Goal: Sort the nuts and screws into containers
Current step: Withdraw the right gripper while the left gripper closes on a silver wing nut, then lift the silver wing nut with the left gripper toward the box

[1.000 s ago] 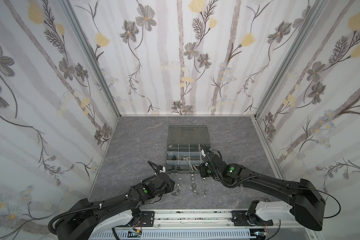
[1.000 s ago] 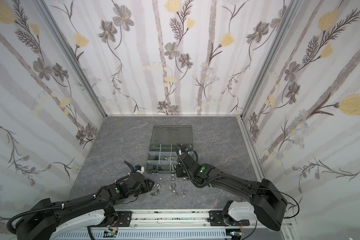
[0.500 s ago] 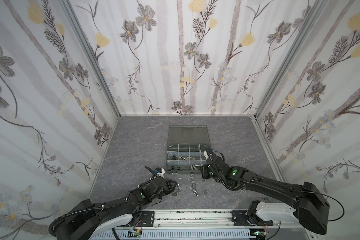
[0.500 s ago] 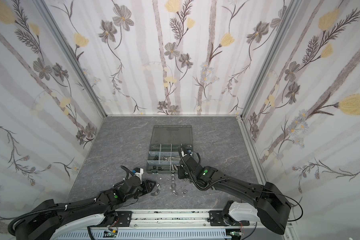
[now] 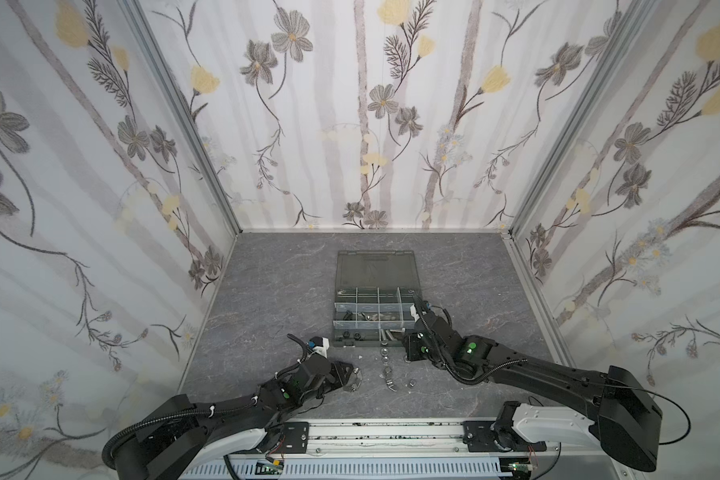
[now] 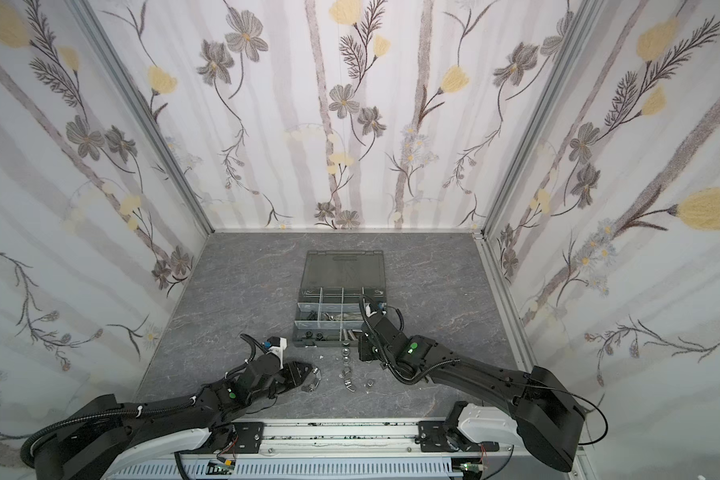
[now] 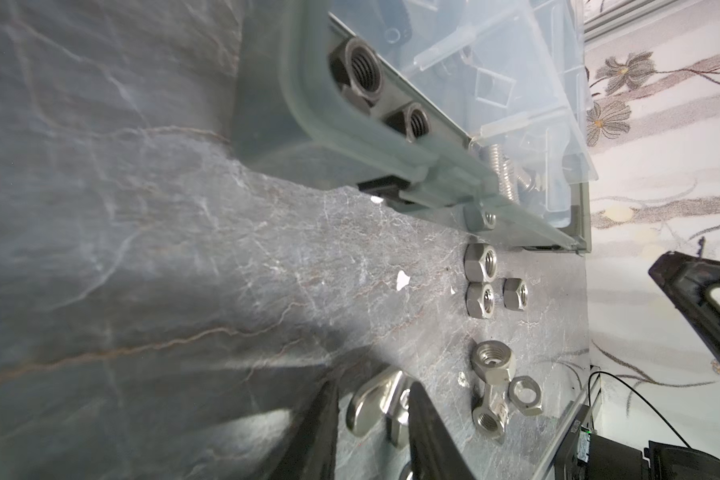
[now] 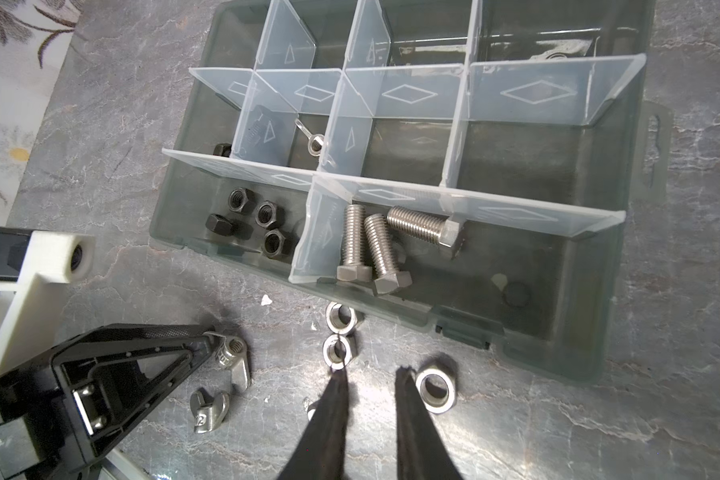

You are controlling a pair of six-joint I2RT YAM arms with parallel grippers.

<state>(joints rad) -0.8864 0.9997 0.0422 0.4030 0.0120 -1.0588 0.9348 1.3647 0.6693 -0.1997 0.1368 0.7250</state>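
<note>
The containers are compartments of a dark grey organizer box with its lid laid open. Three silver screws lie in a front compartment, and black nuts fill the one beside it. Loose silver nuts lie on the table in front of the box. My left gripper is low on the table, its narrow open jaws straddling a silver wing nut. My right gripper is open a little over bare table, with a nut just outside one fingertip.
A second wing nut lies near the left gripper. More small nuts are scattered between the two arms. The open lid lies flat behind the compartments. Patterned walls close in the grey table on three sides.
My left gripper slid right along the table to the wing nut, and its jaws narrowed round it. My right gripper moved only slightly, staying near the front edge of the box.
</note>
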